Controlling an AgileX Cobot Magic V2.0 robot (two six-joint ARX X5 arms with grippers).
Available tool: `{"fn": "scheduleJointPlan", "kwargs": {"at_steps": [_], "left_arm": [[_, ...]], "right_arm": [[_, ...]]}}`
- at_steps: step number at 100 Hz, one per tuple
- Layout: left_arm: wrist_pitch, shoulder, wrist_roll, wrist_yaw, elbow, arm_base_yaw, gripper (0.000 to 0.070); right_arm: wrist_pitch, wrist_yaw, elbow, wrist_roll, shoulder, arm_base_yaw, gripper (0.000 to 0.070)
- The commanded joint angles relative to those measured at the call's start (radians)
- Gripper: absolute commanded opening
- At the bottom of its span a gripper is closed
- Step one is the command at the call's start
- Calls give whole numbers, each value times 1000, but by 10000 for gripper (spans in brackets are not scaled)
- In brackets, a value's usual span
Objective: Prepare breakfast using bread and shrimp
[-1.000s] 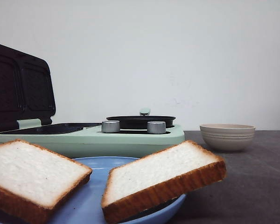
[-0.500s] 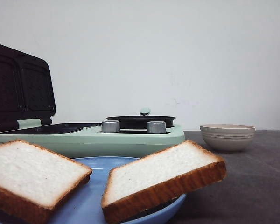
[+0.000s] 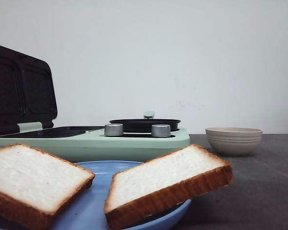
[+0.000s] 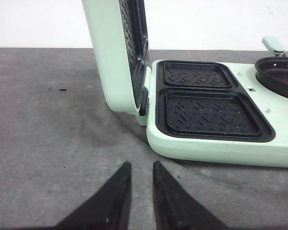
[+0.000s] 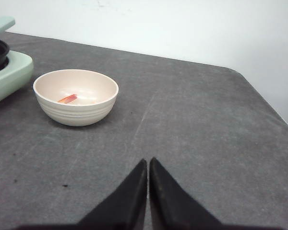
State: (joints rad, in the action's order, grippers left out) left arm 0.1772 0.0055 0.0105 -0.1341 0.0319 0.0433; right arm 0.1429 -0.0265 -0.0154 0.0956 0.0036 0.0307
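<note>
Right pincer (image 5: 148, 167) view: shrimp (image 5: 67, 98) in bowl (image 5: 76, 115)

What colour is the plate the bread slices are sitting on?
Light blue; the plate under the bread shows best in the front view.

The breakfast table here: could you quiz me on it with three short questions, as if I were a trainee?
1. True or false: the sandwich maker's lid stands open.
2. Where is the shrimp?
A. in the bowl
B. on the bread
C. in the pan
3. How many bread slices lie on the blue plate?

Key:
1. True. The lid is raised and both grill plates are bare.
2. A. An orange-red piece lies inside the beige bowl in the right wrist view.
3. Two, one on the left and one leaning over the plate's right rim. Neither gripper, left or right, holds anything.
</note>
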Motion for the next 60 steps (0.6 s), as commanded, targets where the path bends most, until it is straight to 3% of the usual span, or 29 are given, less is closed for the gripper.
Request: {"fn": "scheduleJointPlan", "kwargs": {"at_steps": [1, 39, 60], "left_arm": [[9, -1, 26, -2, -16, 0, 0], [9, -1, 84, -10, -16, -1, 0], [12, 0, 274, -16, -12, 0, 2]], "right_arm": [[-7, 0, 3, -18, 0, -1, 0], [-8, 0, 3, -42, 0, -1, 0], [-6, 0, 3, -262, 0, -1, 0]]}}
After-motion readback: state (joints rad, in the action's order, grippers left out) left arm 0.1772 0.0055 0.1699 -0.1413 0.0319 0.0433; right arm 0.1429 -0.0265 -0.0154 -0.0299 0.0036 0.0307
